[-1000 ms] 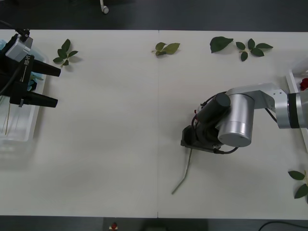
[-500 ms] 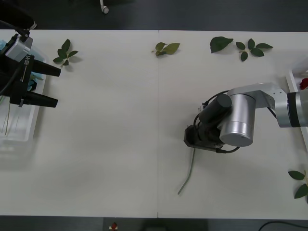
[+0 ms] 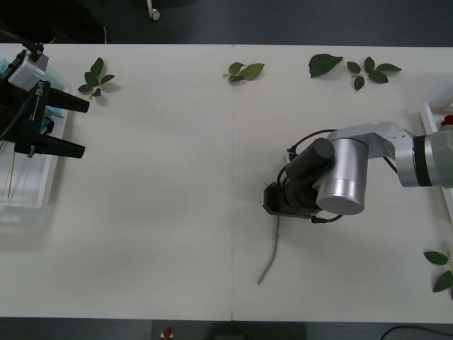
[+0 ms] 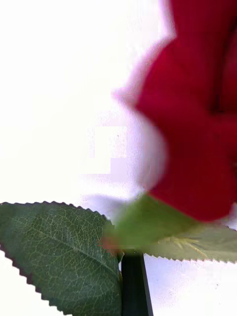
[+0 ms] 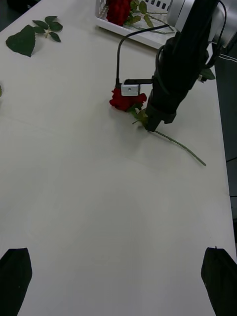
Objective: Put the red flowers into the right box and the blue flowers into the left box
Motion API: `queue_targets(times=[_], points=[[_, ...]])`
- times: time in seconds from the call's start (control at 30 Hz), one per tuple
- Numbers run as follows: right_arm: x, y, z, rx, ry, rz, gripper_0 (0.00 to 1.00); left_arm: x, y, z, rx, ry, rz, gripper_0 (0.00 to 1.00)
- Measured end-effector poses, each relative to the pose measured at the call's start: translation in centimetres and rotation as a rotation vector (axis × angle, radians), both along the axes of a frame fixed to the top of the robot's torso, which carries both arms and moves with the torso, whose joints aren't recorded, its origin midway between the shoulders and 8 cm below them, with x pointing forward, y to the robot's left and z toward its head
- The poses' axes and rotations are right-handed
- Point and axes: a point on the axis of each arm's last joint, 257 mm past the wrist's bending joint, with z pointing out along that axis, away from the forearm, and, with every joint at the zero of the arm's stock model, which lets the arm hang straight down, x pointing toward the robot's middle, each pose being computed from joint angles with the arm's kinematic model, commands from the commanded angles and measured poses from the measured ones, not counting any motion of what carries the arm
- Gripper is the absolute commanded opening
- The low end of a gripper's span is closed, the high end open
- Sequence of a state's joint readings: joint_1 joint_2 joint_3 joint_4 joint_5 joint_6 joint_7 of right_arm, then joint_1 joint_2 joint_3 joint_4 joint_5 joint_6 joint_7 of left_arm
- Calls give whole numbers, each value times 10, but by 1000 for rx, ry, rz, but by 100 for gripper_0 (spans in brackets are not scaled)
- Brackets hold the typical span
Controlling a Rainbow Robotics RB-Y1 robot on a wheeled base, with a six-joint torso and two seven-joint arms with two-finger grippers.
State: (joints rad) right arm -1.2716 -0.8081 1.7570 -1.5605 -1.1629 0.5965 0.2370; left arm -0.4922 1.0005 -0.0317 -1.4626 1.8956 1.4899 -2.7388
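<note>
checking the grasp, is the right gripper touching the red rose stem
Touching. In the left wrist view the right gripper comes down onto the red rose stem just below the bloom, no gap showing.

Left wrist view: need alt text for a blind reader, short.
The right pincer points down onto the thin green stem of a deep-red artificial rose lying on the white table. Behind it, a shallow white tray holds more red roses; loose green leaf sprigs lie far across the table.

matt white table (image 3: pixel 163 212), seemingly cloth rose (image 5: pixel 126 99), brushed-metal arm joint (image 3: pixel 342 185)
</note>
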Motion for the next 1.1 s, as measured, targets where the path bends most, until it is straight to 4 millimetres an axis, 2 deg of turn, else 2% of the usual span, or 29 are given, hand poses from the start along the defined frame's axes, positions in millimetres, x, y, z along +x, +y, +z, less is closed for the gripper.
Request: queue_targets(times=[0.3,0.47,0.5,0.57,0.6,0.63,0.67,0.73,0.77,0.87,1.1], points=[[42,3,47,-118,-207,306,0,0,0,0,0,0,0,100],[58,-12,68,-118,-237,279,0,0,0,0,0,0,0,100],[60,-17,71,-124,-240,281,5,0,0,0,0,0,0,100],[64,-26,74,-154,-259,322,34,0,0,0,0,0,0,100],[66,-31,76,-171,-269,346,43,0,0,0,0,0,0,100],[68,-34,76,-184,-276,363,60,0,0,0,0,0,0,100],[69,-37,77,-190,-280,367,73,0,0,0,0,0,0,100],[73,-40,78,-195,-284,357,84,0,0,0,0,0,0,100],[74,-42,78,-197,-285,354,89,0,0,0,0,0,0,100],[76,-43,79,-199,-286,351,95,0,0,0,0,0,0,100],[70,-39,77,-185,-272,352,98,0,0,0,0,0,0,100]])
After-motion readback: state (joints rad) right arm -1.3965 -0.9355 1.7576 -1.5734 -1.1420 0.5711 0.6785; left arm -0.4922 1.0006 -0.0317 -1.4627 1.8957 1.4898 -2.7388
